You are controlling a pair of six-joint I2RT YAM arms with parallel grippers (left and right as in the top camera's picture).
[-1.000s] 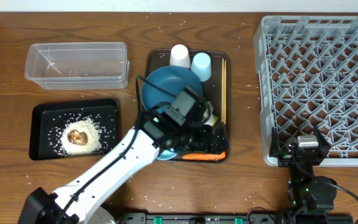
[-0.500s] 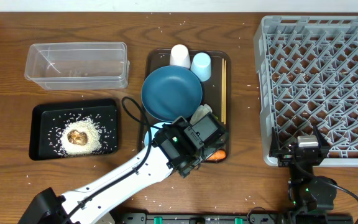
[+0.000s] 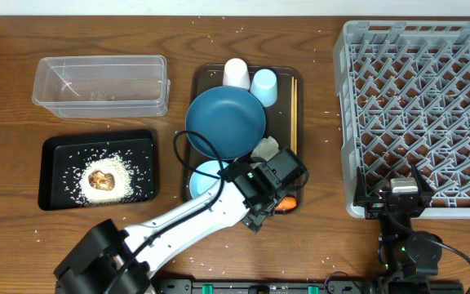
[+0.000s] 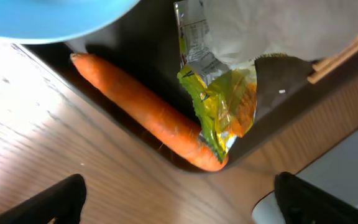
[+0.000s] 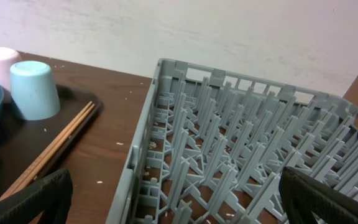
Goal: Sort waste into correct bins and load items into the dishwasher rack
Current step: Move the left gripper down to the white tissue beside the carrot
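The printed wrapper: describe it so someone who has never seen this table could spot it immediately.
Find the brown serving tray mid-table, left of the big grey rack. In its near right corner an orange carrot lies along the rim, and the wrapper overlaps its thick end. It is the only crinkled yellow-green printed thing there.

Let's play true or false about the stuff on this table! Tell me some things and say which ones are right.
1. The orange carrot lies in the brown serving tray. True.
2. The dishwasher rack is full of dishes. False: no dish is in it.
3. The rice pile is in the clear tub. False: it is in the black tray.
4. The white cup and the pale-blue cup stand side by side. True.
5. The chopsticks are in the rack. False: they lie in the serving tray.
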